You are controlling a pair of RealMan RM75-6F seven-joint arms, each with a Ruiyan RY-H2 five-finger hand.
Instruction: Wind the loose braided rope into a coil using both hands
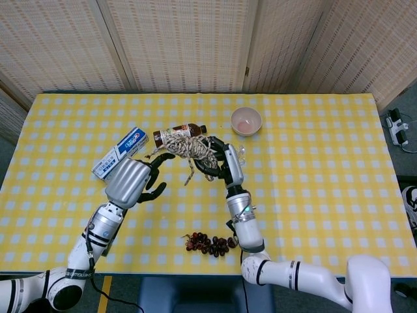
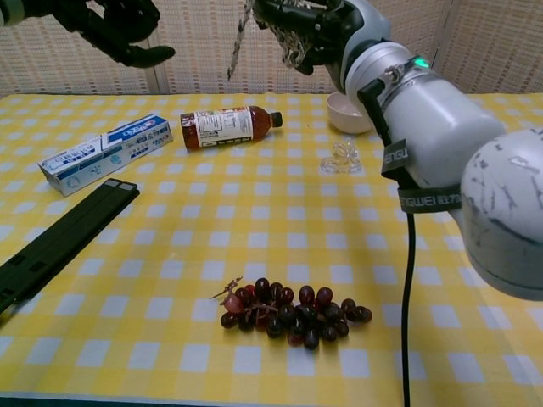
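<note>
The main risk, as I judge it, is the bundle unravelling: the braided rope (image 1: 189, 147) is gathered in one hand only, with a loose tail hanging below the mass toward 6 o'clock, and if the right hand (image 1: 221, 164) relaxes or tilts, the loops could slide off the fingers and drop onto the tea bottle (image 1: 177, 134) lying just under it at about 11 o'clock from that hand. A second worry is the tail snagging on the left hand (image 1: 133, 180) as it draws away, which would pull turns out rather than add them. The right hand grips the rope, its dark fingers curled around the tangled coil held up above the yellow checked tablecloth (image 1: 313, 169); in the chest view the same bundle sits at the top of the picture with the tail dangling free. The left hand is released, fingers spread and lightly bent, holding nothing, at about 9 o'clock from the rope; a strand seems to run toward its fingertips, but I cannot tell whether it touches. The bunch of grapes (image 1: 208, 243) lies well apart at 6 o'clock.
</note>
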